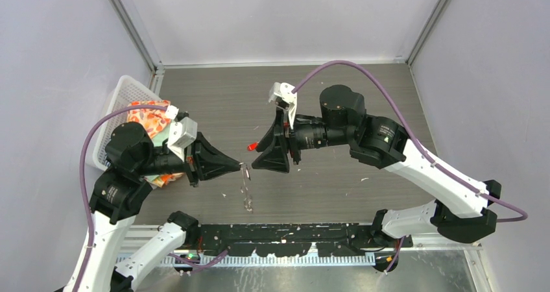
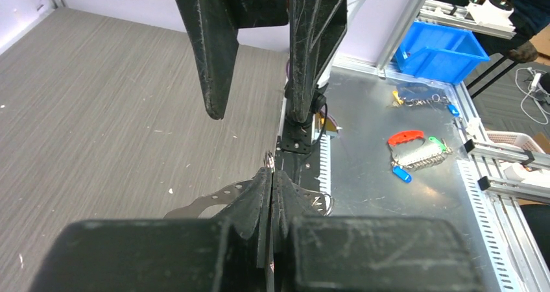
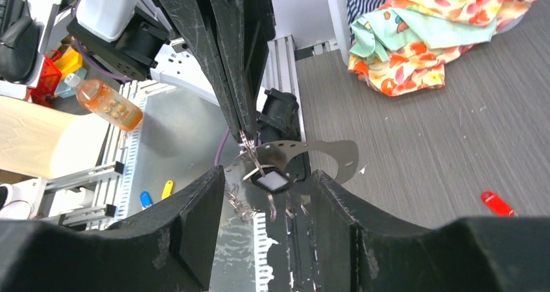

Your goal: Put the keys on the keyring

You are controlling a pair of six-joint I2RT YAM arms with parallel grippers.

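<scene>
Left tool pinches the keyring; white basket holds floral cloth.

Keyring aloft; red key flat

From above, the keyring is seen as a thin strand hanging from the left fingertips; the red key is partly covered by the right gripper.

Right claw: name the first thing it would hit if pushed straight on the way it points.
Likely the keyring, pinched in the shut left claw, directly ahead between the open fingers of the right claw. Depth is unclear; the left fingertips may be met too.
</scene>
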